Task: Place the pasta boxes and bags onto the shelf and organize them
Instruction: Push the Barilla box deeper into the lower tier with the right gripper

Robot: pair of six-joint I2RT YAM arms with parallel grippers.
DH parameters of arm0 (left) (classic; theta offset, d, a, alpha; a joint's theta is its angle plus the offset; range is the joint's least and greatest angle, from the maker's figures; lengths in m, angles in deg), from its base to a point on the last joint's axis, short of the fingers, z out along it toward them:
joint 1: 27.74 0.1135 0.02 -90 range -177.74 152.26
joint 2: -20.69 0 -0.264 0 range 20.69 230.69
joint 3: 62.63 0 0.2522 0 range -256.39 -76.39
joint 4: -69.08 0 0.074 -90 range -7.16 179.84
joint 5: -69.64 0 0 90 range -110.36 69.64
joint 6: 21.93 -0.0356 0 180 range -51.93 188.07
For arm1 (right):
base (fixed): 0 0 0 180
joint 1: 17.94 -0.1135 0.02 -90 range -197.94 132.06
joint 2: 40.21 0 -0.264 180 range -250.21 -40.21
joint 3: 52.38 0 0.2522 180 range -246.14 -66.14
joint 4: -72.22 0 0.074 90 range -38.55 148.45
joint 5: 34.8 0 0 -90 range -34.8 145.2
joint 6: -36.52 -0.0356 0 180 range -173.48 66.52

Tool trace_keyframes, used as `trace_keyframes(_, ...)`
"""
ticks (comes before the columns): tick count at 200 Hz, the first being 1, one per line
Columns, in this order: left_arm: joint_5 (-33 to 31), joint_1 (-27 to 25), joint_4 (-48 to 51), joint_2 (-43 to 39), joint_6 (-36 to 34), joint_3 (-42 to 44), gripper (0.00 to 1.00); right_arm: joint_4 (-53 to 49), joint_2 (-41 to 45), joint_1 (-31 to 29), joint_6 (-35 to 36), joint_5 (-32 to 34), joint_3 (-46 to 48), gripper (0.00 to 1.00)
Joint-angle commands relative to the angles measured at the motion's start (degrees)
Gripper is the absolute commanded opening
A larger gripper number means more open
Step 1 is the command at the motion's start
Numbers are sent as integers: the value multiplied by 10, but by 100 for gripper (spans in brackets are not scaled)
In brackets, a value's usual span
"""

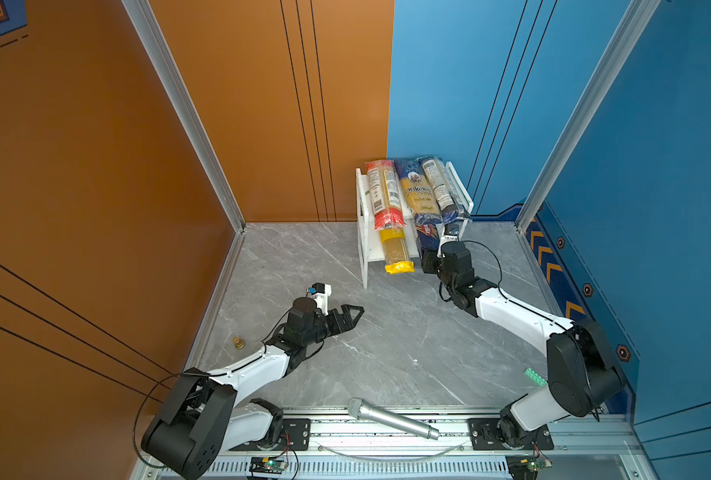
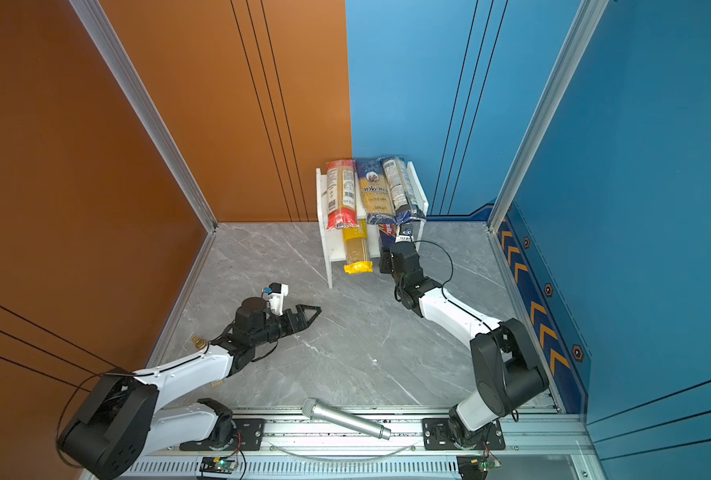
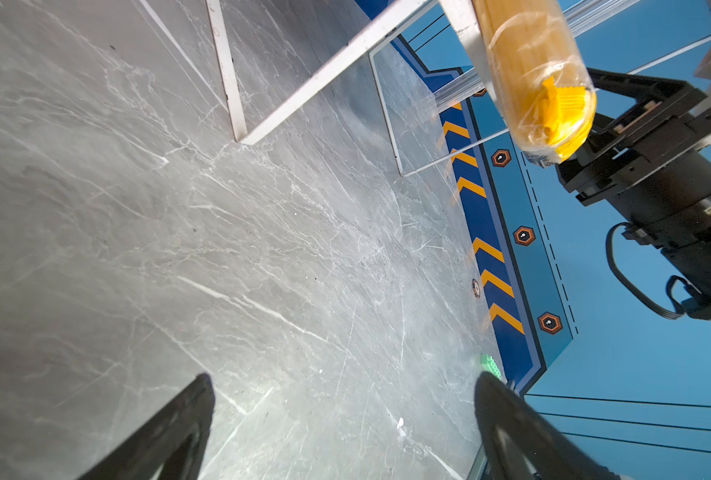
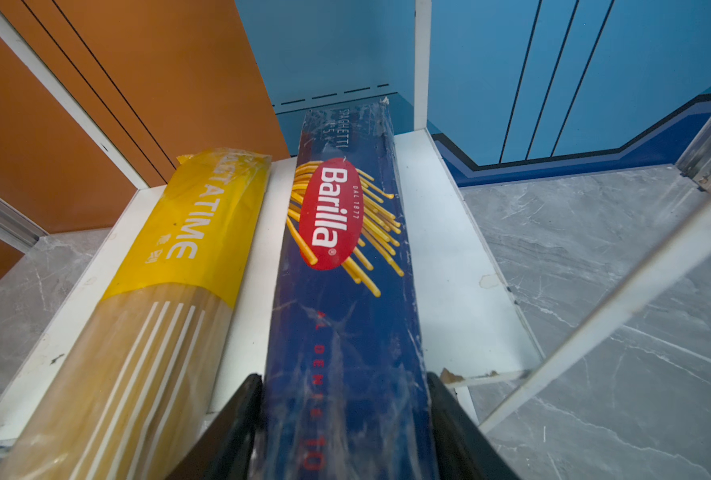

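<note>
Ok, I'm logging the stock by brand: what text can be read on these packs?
"Barilla", "DAL 1877": logo on the blue box.
"SPAGHETTI": blue box's far end.
"...TATIME": yellow bag, first letters creased.
"ankara": yellow-navy bag.
Printed labels on the red-ended bag and dark navy bag: too small to read.

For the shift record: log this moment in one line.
left gripper: open, empty | right gripper: astride Barilla box, grip unclear | Barilla box: on shelf, lower board, beside yellow bag
</note>
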Motion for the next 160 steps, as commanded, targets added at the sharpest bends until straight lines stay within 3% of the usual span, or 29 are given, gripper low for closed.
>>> trace_keyframes(1,9,5,-2,-10,-7,9,98,-2,31,5,18,13,1,60)
trace_keyframes(160,6,1,-2,-17,-2,9,98,-23,99,5,28,0,42,67)
